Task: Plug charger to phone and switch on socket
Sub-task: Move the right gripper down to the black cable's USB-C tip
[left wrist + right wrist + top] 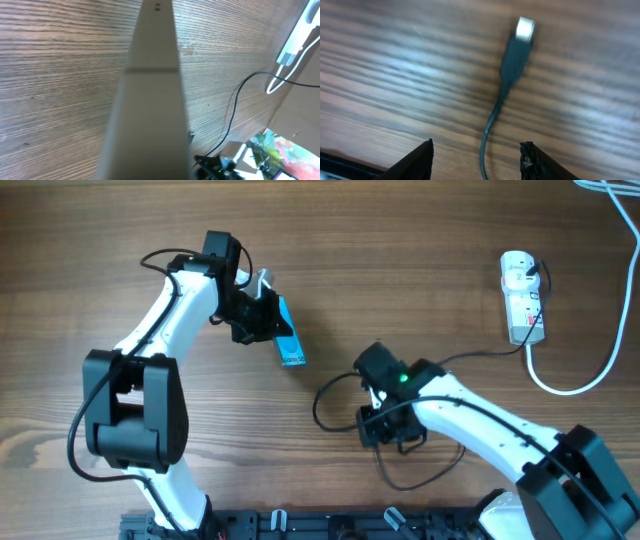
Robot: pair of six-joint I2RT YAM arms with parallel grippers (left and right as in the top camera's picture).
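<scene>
My left gripper (pixel 258 313) is shut on the phone (pixel 289 336), which shows its teal screen and sticks out toward the table's middle. In the left wrist view the phone (pixel 150 110) fills the centre as a pale slab and hides the fingers. The charger cable (pixel 335 385) loops on the table by my right gripper (pixel 386 430). In the right wrist view my right gripper (pixel 479 156) is open, with the cable (pixel 492 120) lying between the fingers and its connector tip (pixel 525 27) ahead of them on the wood. The black plug (pixel 540 275) sits in the white socket (pixel 521 298).
The socket's thick white cord (pixel 600 370) curves along the right side to the far right corner. The socket also shows in the left wrist view (pixel 295 45). A black rail (pixel 300 525) runs along the front edge.
</scene>
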